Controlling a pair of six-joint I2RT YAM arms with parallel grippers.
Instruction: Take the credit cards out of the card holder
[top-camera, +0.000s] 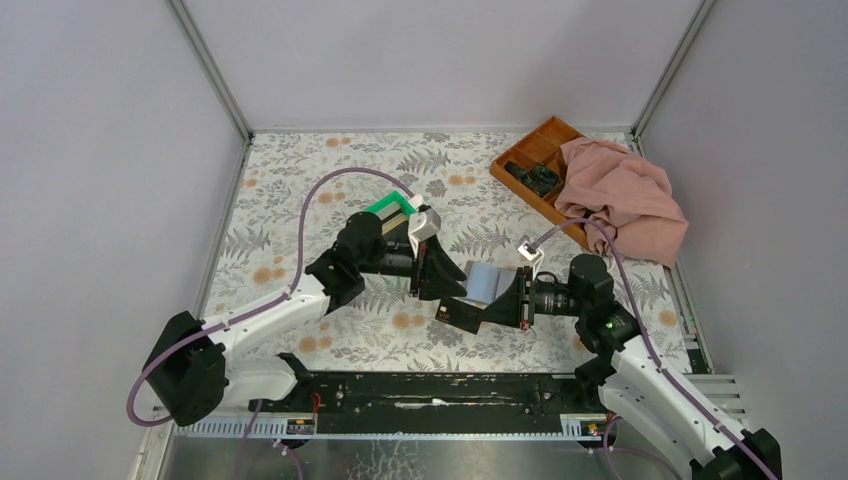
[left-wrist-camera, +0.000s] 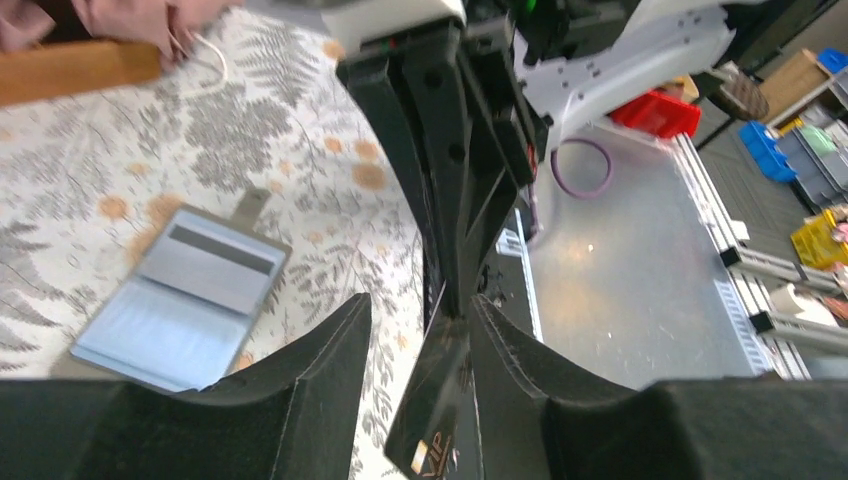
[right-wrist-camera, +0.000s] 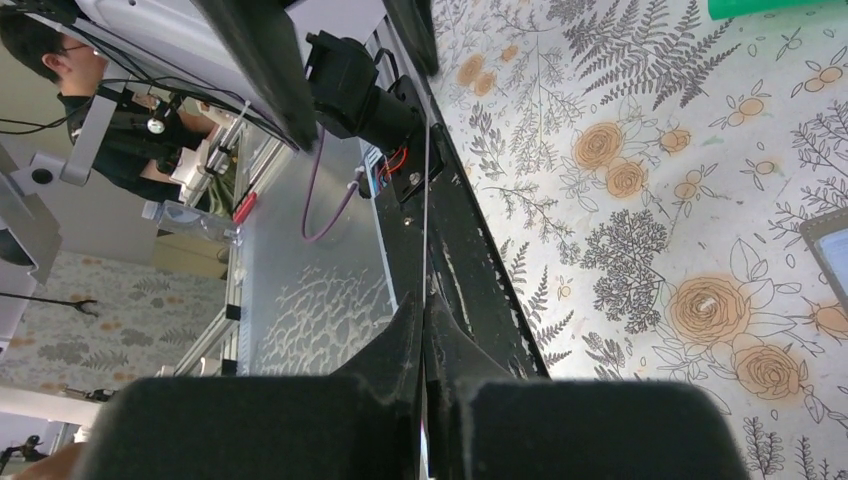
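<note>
The card holder (left-wrist-camera: 185, 295) lies open and flat on the flowered table, pale blue-grey; it also shows between the two grippers from above (top-camera: 487, 280). A black credit card (left-wrist-camera: 440, 400) with gold lettering hangs in the air. My right gripper (right-wrist-camera: 425, 305) is shut on this card, whose thin edge (right-wrist-camera: 426, 200) runs out from between the fingers. My left gripper (left-wrist-camera: 420, 305) is partly open near the same card. From above, both grippers (top-camera: 440, 272) meet near the table's middle.
A green bin (top-camera: 392, 207) stands just behind the left arm. At the back right is an orange-brown compartment tray (top-camera: 535, 150) holding dark items, partly under a pink cloth (top-camera: 625, 195). The black rail (top-camera: 430, 390) runs along the near edge.
</note>
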